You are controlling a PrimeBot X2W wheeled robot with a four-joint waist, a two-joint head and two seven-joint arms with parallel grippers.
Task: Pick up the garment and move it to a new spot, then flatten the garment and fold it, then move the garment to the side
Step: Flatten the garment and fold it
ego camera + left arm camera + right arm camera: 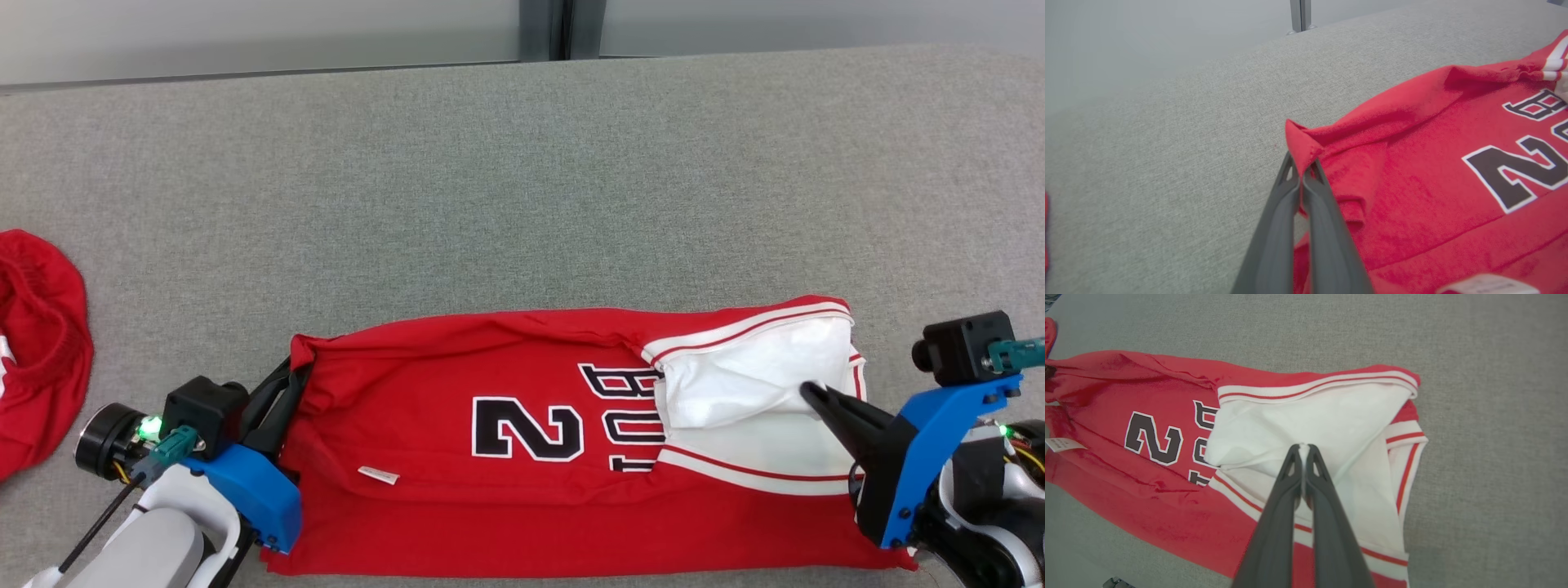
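Observation:
The garment [506,376] is a red jersey with a black "2", white trim and a white inner side, lying folded lengthwise along the near edge of the grey table [522,188]. My left gripper [292,369] is shut on the garment's red corner at its left end. In the left wrist view the fingertips [1302,168] pinch that raised corner of the garment [1433,171]. My right gripper [810,390] is shut on a fold of the white inner fabric at the right end. In the right wrist view the gripper [1303,447] pinches the white layer of the garment [1163,388].
Another red cloth [37,343] lies bunched at the table's left edge. A small white label [378,475] shows on the jersey's front. Bare grey table stretches behind the garment to the far edge, where a pale wall [245,33] rises.

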